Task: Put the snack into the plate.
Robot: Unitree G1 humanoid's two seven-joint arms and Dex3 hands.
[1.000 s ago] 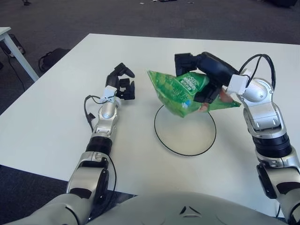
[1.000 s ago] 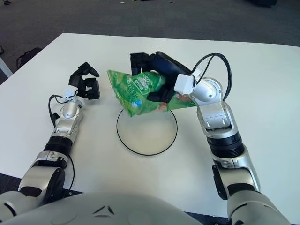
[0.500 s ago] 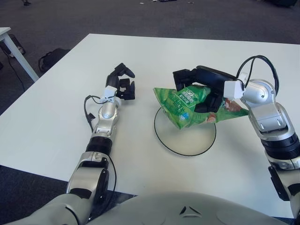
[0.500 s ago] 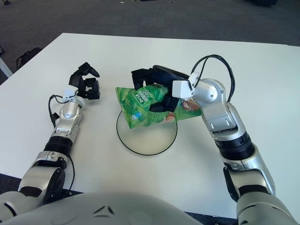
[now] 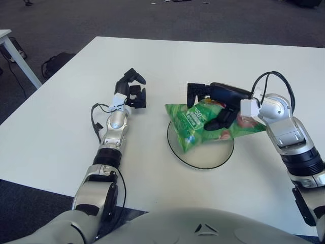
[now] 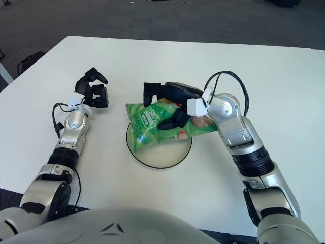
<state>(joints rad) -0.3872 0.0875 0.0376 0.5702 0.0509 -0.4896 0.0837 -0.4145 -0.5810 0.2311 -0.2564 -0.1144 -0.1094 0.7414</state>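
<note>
White table [image 5: 61, 127] fills our view; our right hand [image 5: 216, 101] pinches the snack [image 5: 195, 122] over the plate [image 5: 203, 161], fingers above, thumb beneath. Our left hand [image 5: 133, 91] shows left of the plate, curled on nothing.

White table [image 5: 61, 127] fills most of the view, top matte and evenly lit. Dark grey carpet floor [image 5: 101, 20] beyond its far edge. At far left, corner and leg of a second white table [image 5: 15, 56]; a dark bag [image 5: 55, 63] lies on the floor beside it.
</note>
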